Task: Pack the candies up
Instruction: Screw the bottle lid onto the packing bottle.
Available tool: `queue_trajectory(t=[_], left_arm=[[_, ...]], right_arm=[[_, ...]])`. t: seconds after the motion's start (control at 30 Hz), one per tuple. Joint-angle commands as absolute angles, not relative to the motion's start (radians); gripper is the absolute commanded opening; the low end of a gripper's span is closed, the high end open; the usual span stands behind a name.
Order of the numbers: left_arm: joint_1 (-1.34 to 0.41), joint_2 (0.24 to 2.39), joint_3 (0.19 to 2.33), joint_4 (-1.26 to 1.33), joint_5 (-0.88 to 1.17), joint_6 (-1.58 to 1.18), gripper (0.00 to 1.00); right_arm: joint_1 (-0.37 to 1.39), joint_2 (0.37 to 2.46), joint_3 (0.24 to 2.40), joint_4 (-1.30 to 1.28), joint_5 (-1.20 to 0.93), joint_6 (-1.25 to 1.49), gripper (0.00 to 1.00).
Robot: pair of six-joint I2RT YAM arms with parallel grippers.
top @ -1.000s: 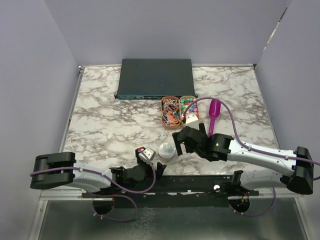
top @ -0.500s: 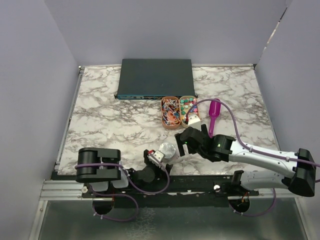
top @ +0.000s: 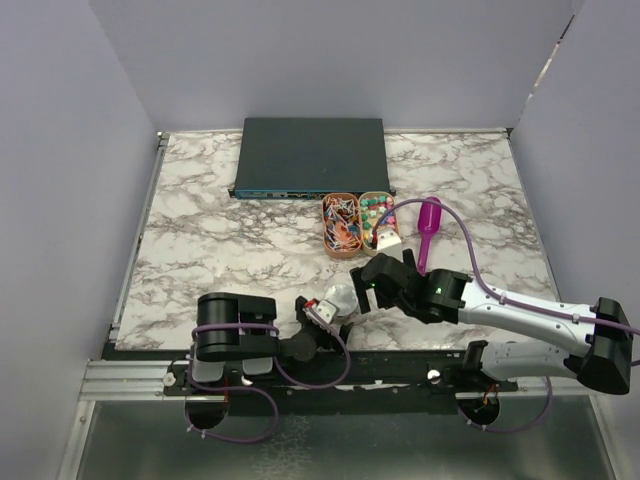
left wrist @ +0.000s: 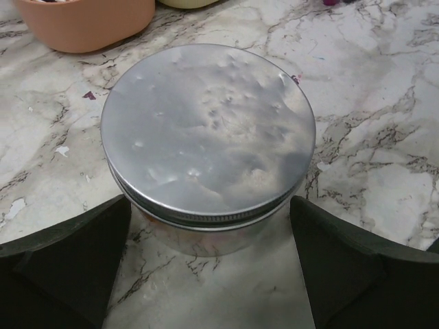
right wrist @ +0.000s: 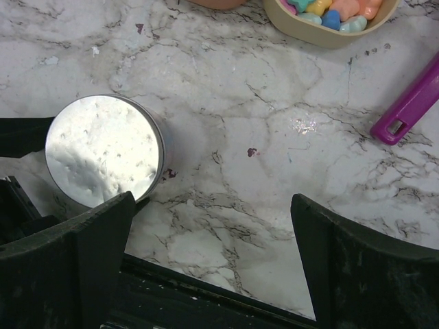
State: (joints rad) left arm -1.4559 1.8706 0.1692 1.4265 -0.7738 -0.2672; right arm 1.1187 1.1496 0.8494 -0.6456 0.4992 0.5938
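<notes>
Candies in a tub beyond right pincer (right wrist: 211, 264) (open).

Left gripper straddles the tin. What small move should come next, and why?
Probably close the left gripper on the silver tin: its open fingers flank the tin, whose lid is on, so it likely needs holding before it can be opened for the candies.
</notes>
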Motion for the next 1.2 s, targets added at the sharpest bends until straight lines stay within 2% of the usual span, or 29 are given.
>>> queue_trajectory(t=[0.0, 0.33, 0.53, 0.6, 0.7, 0.8, 0.97, 1.03, 1.17], left_arm=[[-1.424, 1.935, 0.208, 1.453, -0.76, -0.259, 0.99], [-1.368, 2.008, 0.222, 1.531, -0.68, -0.261, 0.98], [-1.352, 2.013, 0.228, 1.526, -0.582, -0.229, 0.79], [-1.351, 2.014, 0.226, 1.52, -0.56, -0.204, 0.73], [-1.347, 2.004, 0.216, 1.515, -0.548, -0.168, 0.72], [-1.322, 1.997, 0.217, 1.483, -0.483, -0.142, 0.7], [-1.259, 2.018, 0.234, 1.474, -0.307, -0.138, 0.57], [-1.243, 2.03, 0.243, 1.475, -0.276, -0.132, 0.53], [-1.23, 2.051, 0.264, 1.474, -0.244, -0.119, 0.52]], right_arm=[[1.114, 1.147, 0.849, -0.654, 0.484, 0.598, 1.0], [1.114, 1.095, 0.831, -0.673, 0.483, 0.625, 1.0], [1.113, 1.065, 0.776, -0.626, 0.459, 0.631, 1.0], [1.109, 1.065, 0.762, -0.588, 0.432, 0.621, 0.96], [1.094, 1.071, 0.751, -0.512, 0.368, 0.589, 0.82], [1.063, 1.076, 0.743, -0.445, 0.303, 0.557, 0.74], [0.926, 1.097, 0.709, -0.314, 0.081, 0.482, 0.52], [0.911, 1.114, 0.714, -0.294, 0.061, 0.463, 0.51], [0.873, 1.169, 0.738, -0.278, 0.008, 0.43, 0.51]])
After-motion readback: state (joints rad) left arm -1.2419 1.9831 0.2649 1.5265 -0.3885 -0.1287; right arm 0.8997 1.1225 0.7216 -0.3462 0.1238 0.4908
